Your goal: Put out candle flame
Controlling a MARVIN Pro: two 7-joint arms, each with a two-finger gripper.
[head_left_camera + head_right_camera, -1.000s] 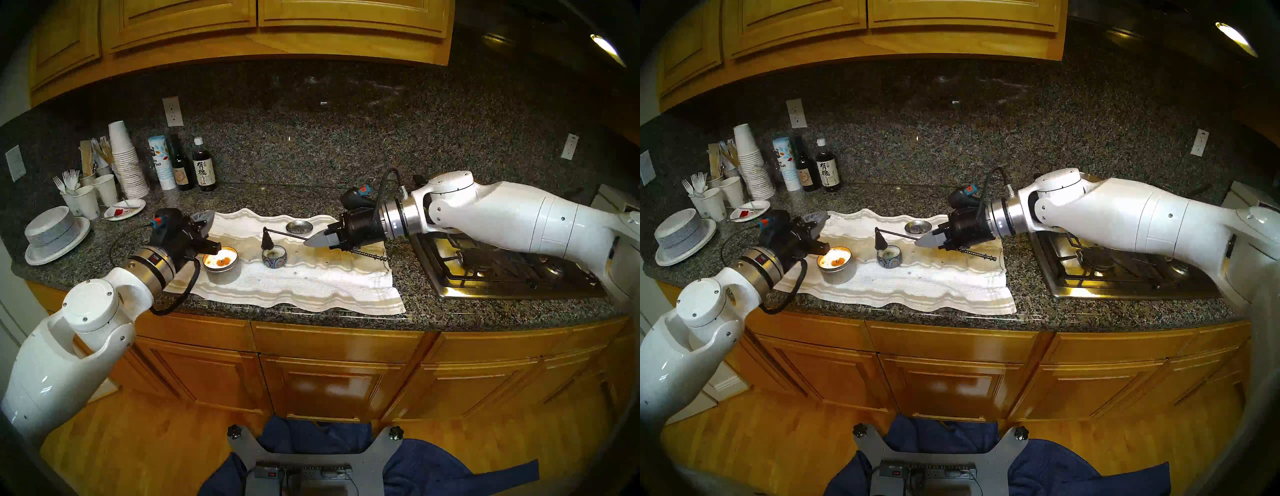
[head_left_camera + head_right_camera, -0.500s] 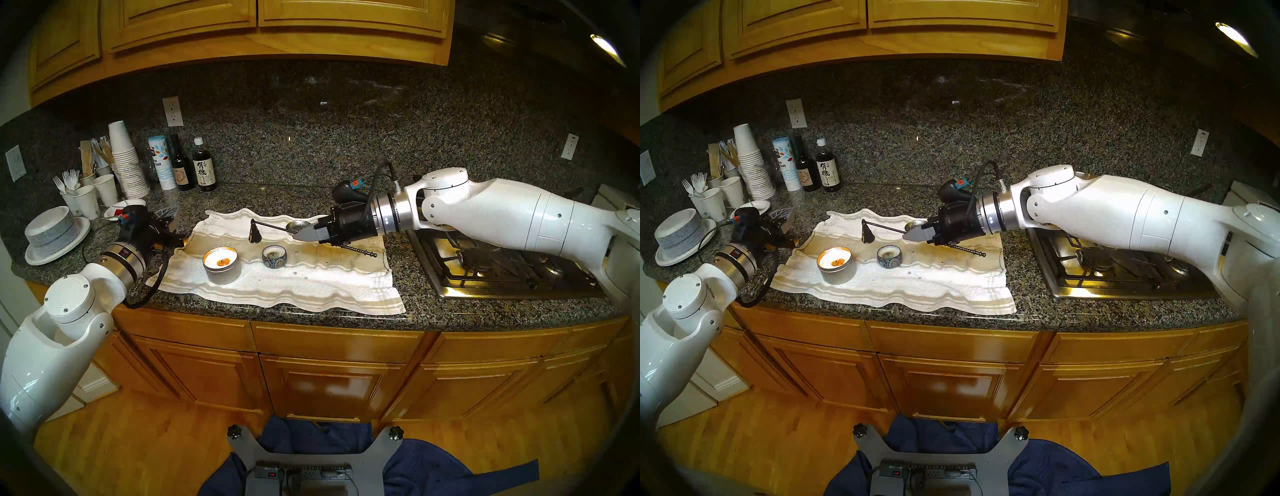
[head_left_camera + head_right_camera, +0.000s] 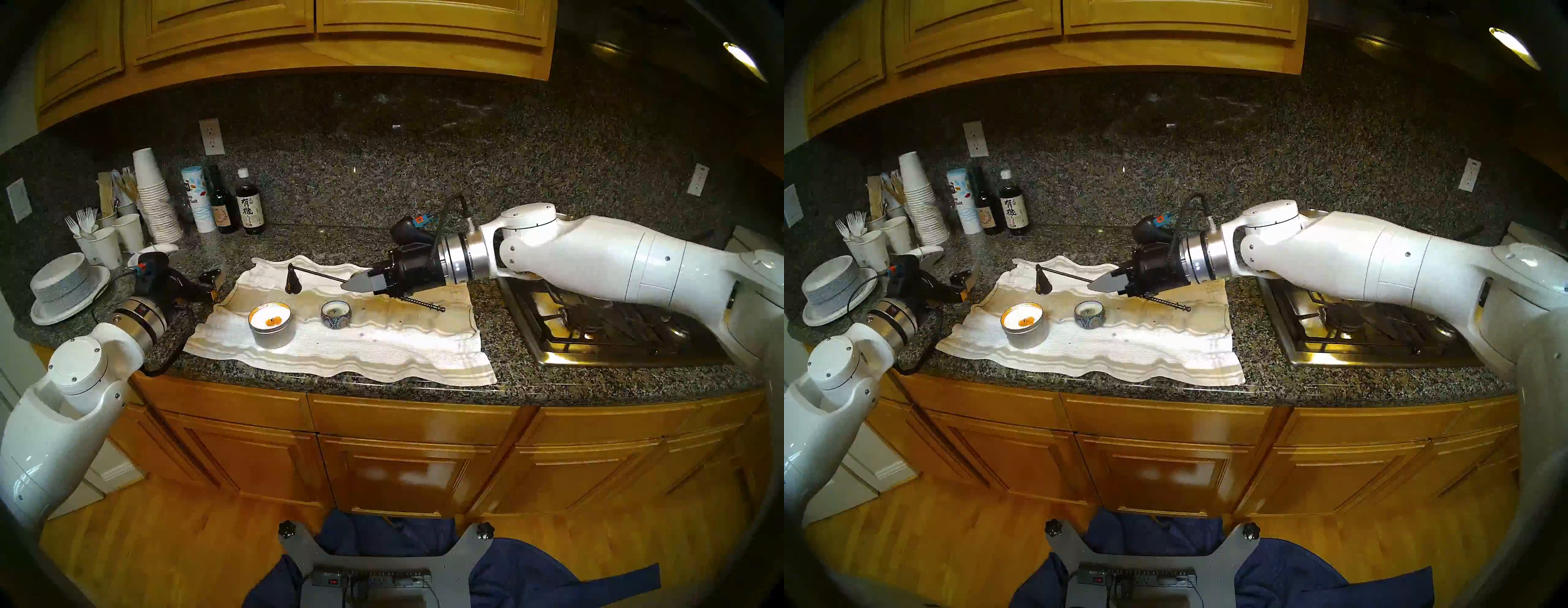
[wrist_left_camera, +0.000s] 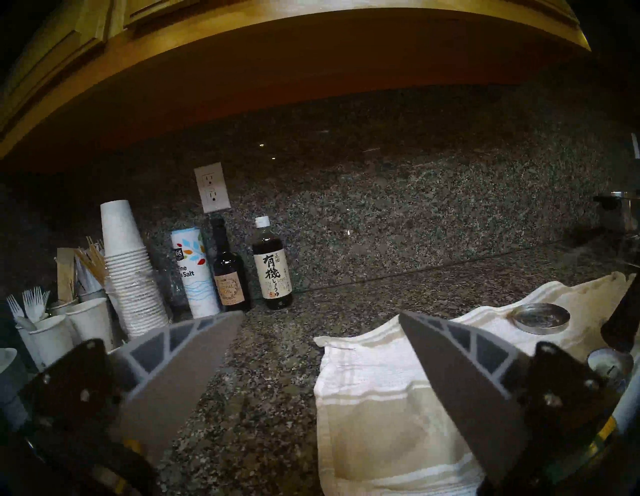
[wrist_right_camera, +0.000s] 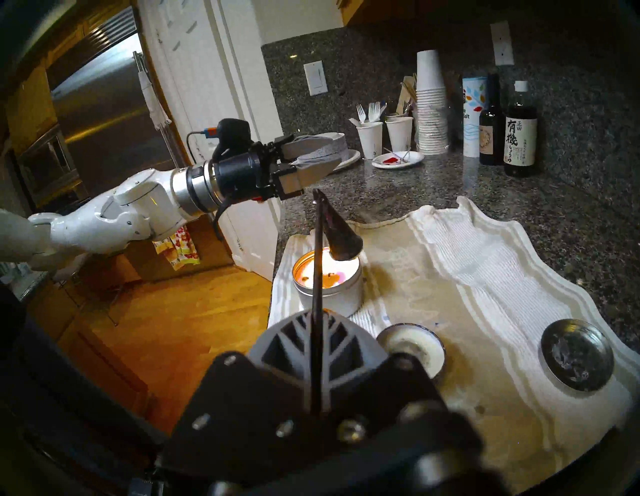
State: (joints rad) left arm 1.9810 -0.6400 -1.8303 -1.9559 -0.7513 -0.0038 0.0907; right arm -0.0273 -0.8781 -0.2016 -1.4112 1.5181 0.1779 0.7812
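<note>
My right gripper clamps the candle snuffer, cone above the lit tin candle; my left gripper gapes wide, empty.

My arms are glossy white shells with small screws, silver wrist rings, black gripper housings, grey ribbed fingers, black cables.

Right hand is covering the middle of the snuffer rod in the right wrist view; its fingertips are hiding the grip point. Snuffer rod is crossing the lit candle. Small patterned candle is being cut off behind the left hand's right finger. Plate contents are too small to identify.
</note>
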